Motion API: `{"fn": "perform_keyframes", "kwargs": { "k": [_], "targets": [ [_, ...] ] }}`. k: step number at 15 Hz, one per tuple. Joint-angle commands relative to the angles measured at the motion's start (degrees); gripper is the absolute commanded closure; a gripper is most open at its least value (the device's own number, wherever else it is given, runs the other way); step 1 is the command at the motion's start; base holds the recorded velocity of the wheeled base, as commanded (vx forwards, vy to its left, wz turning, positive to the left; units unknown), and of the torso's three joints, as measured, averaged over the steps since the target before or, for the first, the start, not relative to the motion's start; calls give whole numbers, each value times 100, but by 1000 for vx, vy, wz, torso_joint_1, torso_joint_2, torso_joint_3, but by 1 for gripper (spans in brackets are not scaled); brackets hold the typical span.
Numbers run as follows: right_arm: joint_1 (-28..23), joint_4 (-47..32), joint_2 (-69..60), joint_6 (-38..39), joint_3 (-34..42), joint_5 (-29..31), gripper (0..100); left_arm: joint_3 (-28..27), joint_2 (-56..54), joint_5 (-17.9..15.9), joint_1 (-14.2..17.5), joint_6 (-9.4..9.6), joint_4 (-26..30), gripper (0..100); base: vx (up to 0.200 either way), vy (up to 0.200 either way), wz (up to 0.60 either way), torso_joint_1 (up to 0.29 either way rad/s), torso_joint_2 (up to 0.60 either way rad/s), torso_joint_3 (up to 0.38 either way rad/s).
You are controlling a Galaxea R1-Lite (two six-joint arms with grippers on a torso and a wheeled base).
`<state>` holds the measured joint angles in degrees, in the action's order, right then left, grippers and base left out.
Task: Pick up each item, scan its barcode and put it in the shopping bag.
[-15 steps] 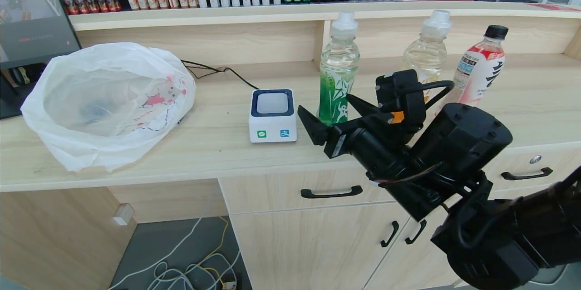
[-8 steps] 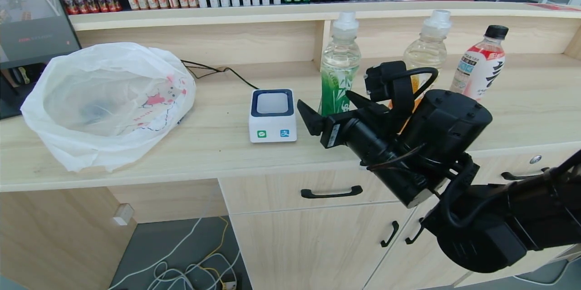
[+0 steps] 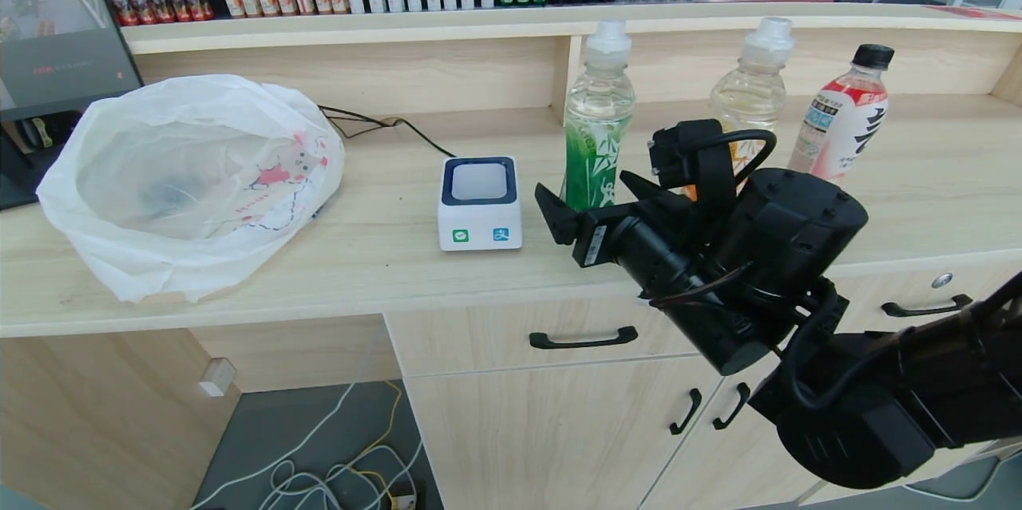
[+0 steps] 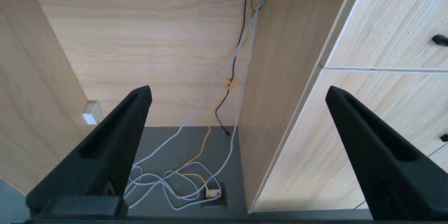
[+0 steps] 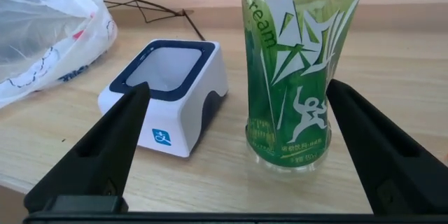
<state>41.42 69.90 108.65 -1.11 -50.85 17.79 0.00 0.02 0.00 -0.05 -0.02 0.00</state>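
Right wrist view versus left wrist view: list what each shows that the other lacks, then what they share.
Right wrist view: the clear plastic bottle with a green label standing on the pale wooden counter, the white box-shaped scanner with a dark blue rim beside it, and the white plastic shopping bag. Left wrist view: the open recess under the counter, loose cables on the dark floor, and drawer fronts with black handles. Shared: pale wood; the right end effector and the left end effector are both open.

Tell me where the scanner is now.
In the head view the scanner sits on the counter, between the bag on its left and the green bottle on its right, touching neither.
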Motion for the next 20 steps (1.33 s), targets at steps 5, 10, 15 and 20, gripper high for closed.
{"fn": "perform_keyframes", "kwargs": {
  "k": [5,10,15,20],
  "targets": [
    [-178,-3,-20,-3,-118,-38,0,0,-2,0,-4,-6,0,0,0,0,0,0,0,0],
    [-363,-143,261,-3,-681,-205,0,0,-2,0,-4,-6,0,0,0,0,0,0,0,0],
    [-583,-249,508,-3,-1076,-372,0,0,-2,0,-4,2,0,0,0,0,0,0,0,0],
    [-706,-275,701,-21,-1314,-531,0,0,-2,0,-4,2,0,0,0,0,0,0,0,0]
  ]
}}
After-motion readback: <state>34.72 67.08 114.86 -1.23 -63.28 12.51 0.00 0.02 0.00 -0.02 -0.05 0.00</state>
